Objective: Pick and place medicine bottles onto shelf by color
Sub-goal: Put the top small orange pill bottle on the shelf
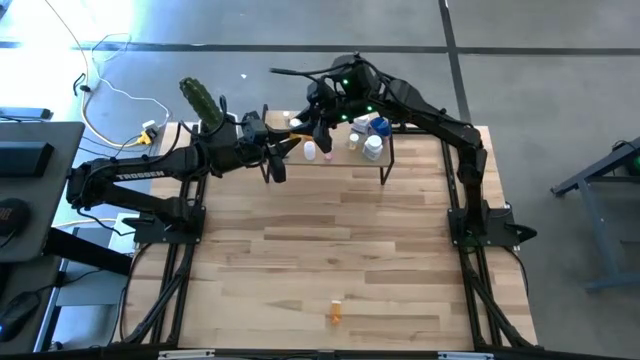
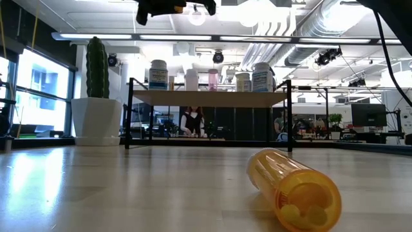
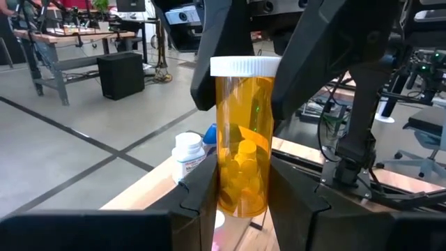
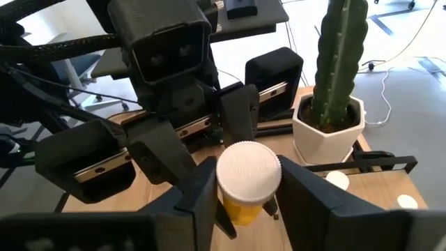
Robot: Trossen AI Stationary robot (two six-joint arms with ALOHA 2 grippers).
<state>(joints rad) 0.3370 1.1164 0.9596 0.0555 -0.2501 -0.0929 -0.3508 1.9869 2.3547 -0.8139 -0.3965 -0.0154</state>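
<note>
between both claws, an orange bottle (image 3: 242, 150) holds yellow pills.

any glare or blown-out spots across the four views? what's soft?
High view: window glare washes the floor at the top left. Low view: ceiling lights are blown out, the wooden tabletop shows sheen at the left, and the fallen orange bottle up close is soft. Left wrist view: the held orange bottle is sharp, the room behind hazy. Right wrist view: its white cap is overexposed.

cactus (image 2: 97, 61) in white pot (image 2: 96, 120) | far-left table corner | upright
</note>
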